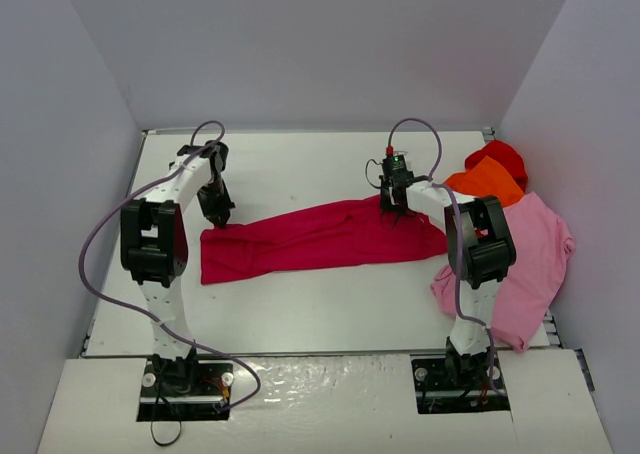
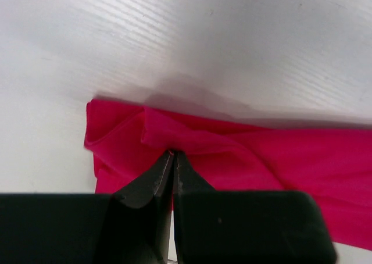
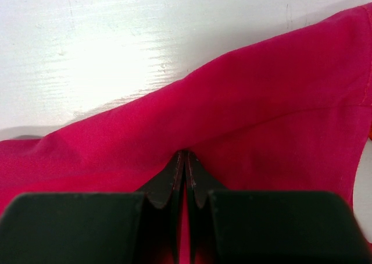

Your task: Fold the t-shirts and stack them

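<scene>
Left claw (image 1: 218,217): down at the left end of the crimson shirt (image 1: 320,239), fingers squeezed together with barely a sliver between the tips, and a raised fold of the cloth pinched right there at the far left corner
Right claw (image 1: 395,206): same story on the other side, fingers clamped tight, tips buried in the crimson cloth at its far edge, toward the right end
Crimson shirt: laid out in a long band across the middle of the table (image 1: 300,164), running from left and slightly near to right and slightly far, between the two claws; the left end shows a rolled-over hem in the left wrist view, the right end looks smooth in the right wrist view
Light pink shirt (image 1: 525,254): spread loosely at the right side of the table, partly hidden by the right arm, reaching toward the near right corner
Orange shirt (image 1: 487,181): bunched at the far right, lying on the far part of the pink one
Bright red shirt (image 1: 500,157): crumpled just beyond the orange, touching it, farthest of the heap
Gap: the crimson shirt's right end sits just beside the pink one; touching or not, I cannot tell
</scene>
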Robot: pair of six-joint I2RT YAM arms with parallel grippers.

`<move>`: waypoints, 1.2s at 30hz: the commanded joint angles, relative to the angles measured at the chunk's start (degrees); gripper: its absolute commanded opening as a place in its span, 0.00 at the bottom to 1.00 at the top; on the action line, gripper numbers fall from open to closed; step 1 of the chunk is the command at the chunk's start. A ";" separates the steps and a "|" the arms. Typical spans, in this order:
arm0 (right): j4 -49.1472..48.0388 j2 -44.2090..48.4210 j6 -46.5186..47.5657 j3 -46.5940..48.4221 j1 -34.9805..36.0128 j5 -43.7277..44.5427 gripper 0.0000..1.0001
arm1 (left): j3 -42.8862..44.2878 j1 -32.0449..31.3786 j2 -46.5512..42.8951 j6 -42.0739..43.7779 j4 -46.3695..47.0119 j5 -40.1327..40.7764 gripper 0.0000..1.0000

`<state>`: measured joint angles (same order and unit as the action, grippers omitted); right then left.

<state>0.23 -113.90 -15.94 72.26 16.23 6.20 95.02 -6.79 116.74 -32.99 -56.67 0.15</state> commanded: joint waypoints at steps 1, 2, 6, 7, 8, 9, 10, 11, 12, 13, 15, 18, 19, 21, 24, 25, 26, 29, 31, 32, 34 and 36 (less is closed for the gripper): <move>4.69 -3.77 0.92 -0.85 0.21 0.26 0.00 | 0.53 -0.24 -8.47 -0.63 -0.14 2.17 0.00; 4.65 -3.98 0.94 -0.87 0.21 0.31 0.00 | 0.24 -0.24 -9.37 -0.72 -0.34 2.43 0.00; 4.49 -4.81 0.95 -0.49 0.21 0.16 0.00 | -0.74 -0.27 -12.76 -0.62 -1.50 3.19 0.00; 4.45 -4.95 0.92 -0.33 0.21 0.11 0.00 | -0.91 -0.27 -13.42 -0.44 -1.97 3.34 0.00; 4.52 -5.01 0.92 -0.19 0.21 0.04 0.00 | -1.26 -0.33 -14.11 -0.24 -2.57 3.55 0.00; 4.52 -5.02 0.98 -0.06 0.21 0.04 0.00 | -1.97 -0.33 -14.95 -0.17 -2.90 3.74 0.00; 4.52 -5.07 1.06 -0.02 0.21 0.04 0.00 | -2.68 -0.27 -15.70 -0.15 -3.06 3.86 0.00; 4.52 -5.14 1.09 0.00 0.21 0.06 0.00 | -3.59 -0.25 -16.67 -0.19 -3.03 3.81 0.00; 4.52 -5.20 1.09 0.03 0.21 0.09 0.00 | -4.59 -0.25 -17.77 -0.25 -2.94 3.69 0.00; 4.52 -5.26 1.09 0.06 0.21 0.12 0.00 | -5.60 -0.24 -18.86 -0.31 -2.86 3.58 0.00; 4.52 -5.50 1.17 0.14 0.21 0.13 0.00 | -7.08 -0.32 -21.33 -0.55 -2.61 2.87 0.00; 4.54 -5.95 1.14 0.29 0.21 -0.01 0.00 | -9.18 -0.33 -23.61 -0.76 -2.82 1.91 0.00; 4.58 -6.09 1.05 0.38 0.21 -0.15 0.00 | -9.68 -0.33 -24.11 -0.76 -3.00 1.60 0.00; 4.60 -6.44 1.07 0.64 0.21 -0.36 0.00 | -10.22 -0.33 -25.51 -0.84 -3.66 1.36 0.00; 4.55 -7.32 0.94 0.98 0.21 -0.46 0.00 | -10.55 -0.25 -27.66 -1.04 -4.44 1.75 0.10; 4.60 -7.60 0.84 1.03 0.21 -0.55 0.00 | -10.56 -0.24 -28.59 -1.18 -4.86 2.07 0.20; 4.57 -7.76 0.83 1.08 0.24 -0.61 0.00 | -10.56 -0.24 -29.29 -1.28 -5.24 2.36 0.26; 4.52 -7.92 0.80 1.13 0.29 -0.66 0.00 | -10.27 -0.24 -30.85 -1.57 -6.14 3.00 0.37; 4.52 -7.92 0.74 1.13 0.29 -0.66 0.00 | -9.65 -0.24 -31.76 -1.80 -7.21 3.74 0.43; 4.52 -7.92 0.69 1.13 0.29 -0.66 0.00 | -9.50 -0.24 -31.93 -1.82 -7.50 4.14 0.44; 4.52 -7.86 0.71 1.13 0.29 -0.66 0.00 | -9.01 -0.24 -32.13 -1.82 -7.66 4.59 0.44; 4.60 -7.83 0.74 1.05 0.29 -0.66 0.00 | -8.56 -0.24 -32.04 -1.82 -7.19 4.60 0.44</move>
<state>-1.60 -116.90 -15.29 75.55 16.23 6.28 83.44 -6.79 86.80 -34.28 -62.56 2.97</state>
